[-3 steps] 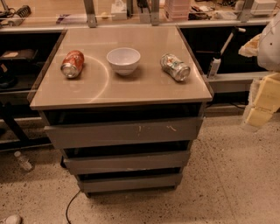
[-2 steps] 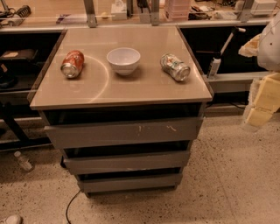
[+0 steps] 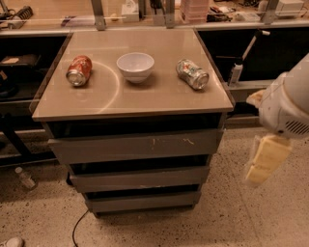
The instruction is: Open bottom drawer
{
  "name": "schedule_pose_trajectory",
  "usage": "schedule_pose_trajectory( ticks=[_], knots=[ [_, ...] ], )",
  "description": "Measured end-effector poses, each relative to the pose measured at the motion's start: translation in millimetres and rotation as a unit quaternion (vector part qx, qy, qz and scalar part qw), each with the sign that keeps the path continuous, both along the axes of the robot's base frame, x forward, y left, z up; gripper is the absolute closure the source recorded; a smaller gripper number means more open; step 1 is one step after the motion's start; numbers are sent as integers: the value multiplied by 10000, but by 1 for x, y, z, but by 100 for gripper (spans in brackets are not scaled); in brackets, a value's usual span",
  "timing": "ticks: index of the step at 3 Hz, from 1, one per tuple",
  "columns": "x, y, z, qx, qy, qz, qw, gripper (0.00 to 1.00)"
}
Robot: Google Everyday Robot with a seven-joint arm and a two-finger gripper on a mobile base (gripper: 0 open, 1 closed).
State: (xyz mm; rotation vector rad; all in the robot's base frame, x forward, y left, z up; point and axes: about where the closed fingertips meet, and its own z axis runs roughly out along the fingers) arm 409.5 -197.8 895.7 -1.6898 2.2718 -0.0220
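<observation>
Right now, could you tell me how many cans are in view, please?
2: a red can left of the bowl, a silver can right of it, both lying down. The gripper hangs right of the cabinet.

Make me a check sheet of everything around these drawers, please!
Surface: tan tabletop, three things on it.
Job's things: bottom drawer, lowest of three, looks pushed in, nothing touching it.
Clutter: orange can lying at left; bowl in the middle; silver can lying at right.
Grippers: gripper hangs right of the drawers, apart from them.
Cables: cable on the floor, front left.
Surroundings: speckled floor; bottle lying on it at left; crowded bench behind.
</observation>
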Motion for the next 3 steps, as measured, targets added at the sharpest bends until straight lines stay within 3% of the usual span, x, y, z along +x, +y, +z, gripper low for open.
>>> schedule_pose_trajectory(
  ticks=[1, 2, 3],
  knots=[
    [-21, 19, -101, 34, 322, -103, 9994, 0],
    [-22, 19, -101, 33, 329, -102, 9994, 0],
    [-25, 28, -126, 167, 512, -129, 9985, 0]
  ],
)
